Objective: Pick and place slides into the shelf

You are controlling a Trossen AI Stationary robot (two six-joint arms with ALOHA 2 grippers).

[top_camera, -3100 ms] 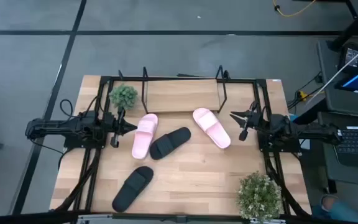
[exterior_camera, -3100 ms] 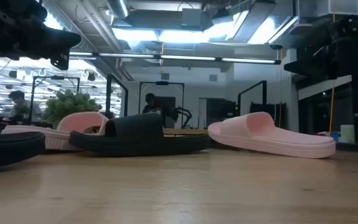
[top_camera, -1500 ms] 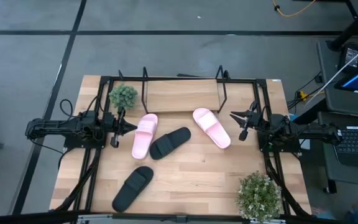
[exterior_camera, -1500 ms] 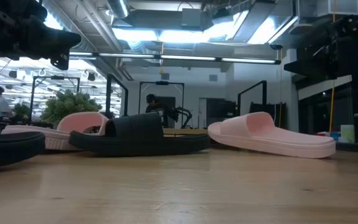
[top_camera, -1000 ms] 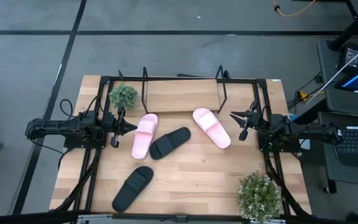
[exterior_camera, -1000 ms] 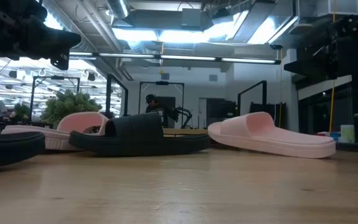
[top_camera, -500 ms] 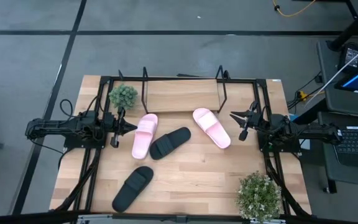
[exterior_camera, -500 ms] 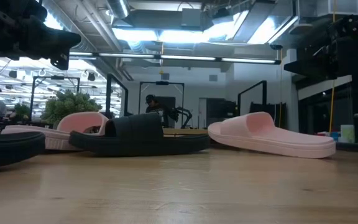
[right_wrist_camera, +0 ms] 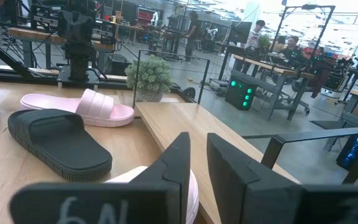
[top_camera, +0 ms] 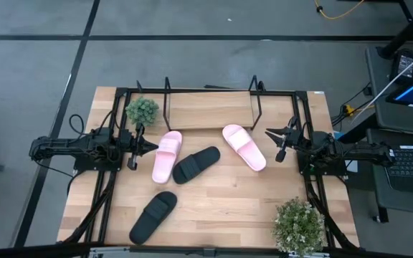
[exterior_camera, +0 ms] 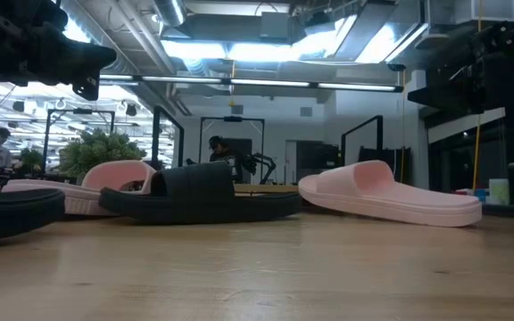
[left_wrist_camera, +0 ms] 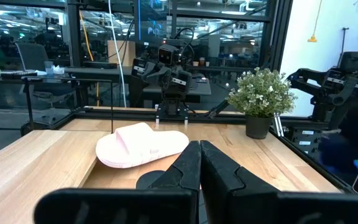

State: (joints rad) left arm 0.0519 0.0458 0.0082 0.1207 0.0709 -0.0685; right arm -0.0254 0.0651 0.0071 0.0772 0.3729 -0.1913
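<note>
Both grippers hang idle at the table's sides: the left gripper has its fingers pressed together and holds nothing, just beside the strap end of one pink slide; the right gripper has its fingers slightly parted around nothing, near the other pink slide. Between the two pink ones lies a black slide, touching the left pink one, and a second black slide lies nearer the front edge. All four rest on the wooden table. The shelf stands along the back edge, with no slides in it.
</note>
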